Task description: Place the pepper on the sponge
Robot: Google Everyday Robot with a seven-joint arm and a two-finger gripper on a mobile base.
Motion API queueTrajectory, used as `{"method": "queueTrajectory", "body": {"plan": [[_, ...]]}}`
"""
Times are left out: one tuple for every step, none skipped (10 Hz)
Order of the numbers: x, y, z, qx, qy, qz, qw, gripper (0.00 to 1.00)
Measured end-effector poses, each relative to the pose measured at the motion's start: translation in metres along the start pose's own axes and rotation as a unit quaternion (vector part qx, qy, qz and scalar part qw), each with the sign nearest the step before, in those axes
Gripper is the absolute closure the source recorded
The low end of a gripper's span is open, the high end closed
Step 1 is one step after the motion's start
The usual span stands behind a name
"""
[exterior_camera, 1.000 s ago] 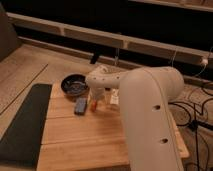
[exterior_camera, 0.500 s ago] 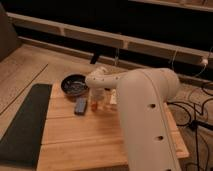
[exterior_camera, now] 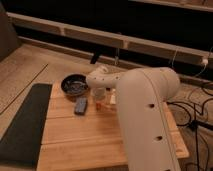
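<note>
Your pepper [exterior_camera: 101, 106] is not on the sponge [exterior_camera: 81, 105]. It shows as a small, slim orange-red sliver low on the wooden table [exterior_camera: 90, 142], just beside the sponge but apart from it. The gripper [exterior_camera: 100, 101] stands right over the pepper with its jaws closed, and I judge they are pinched on it, though the contact itself is hard to make out. What is left for you is a short lift, a carry across to the sponge and a release. The sponge is a flat, matte blue-grey rectangle with nothing on top. A round black bowl [exterior_camera: 75, 84] sits behind it, and a long dark mat [exterior_camera: 27, 122] lies along the pale planked table's edge. The smooth white arm [exterior_camera: 145, 115] fills the foreground.
</note>
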Motion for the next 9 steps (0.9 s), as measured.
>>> {"method": "queueTrajectory", "body": {"plan": [[-0.005,0.004,-0.012,0.002,-0.010,-0.001,0.9999,1.00],[-0.010,0.015,-0.024,-0.001,-0.022,-0.008,0.9997,1.00],[-0.013,0.026,-0.032,-0.005,-0.029,-0.017,0.9994,1.00],[-0.014,0.040,-0.040,-0.012,-0.037,-0.027,0.9989,1.00],[-0.015,0.052,-0.046,-0.018,-0.042,-0.037,0.9983,1.00],[-0.014,0.067,-0.052,-0.026,-0.047,-0.050,0.9973,1.00],[-0.012,0.076,-0.056,-0.031,-0.049,-0.059,0.9966,1.00],[-0.009,0.090,-0.060,-0.039,-0.051,-0.070,0.9954,1.00],[-0.006,0.099,-0.062,-0.046,-0.052,-0.076,0.9947,1.00]]}}
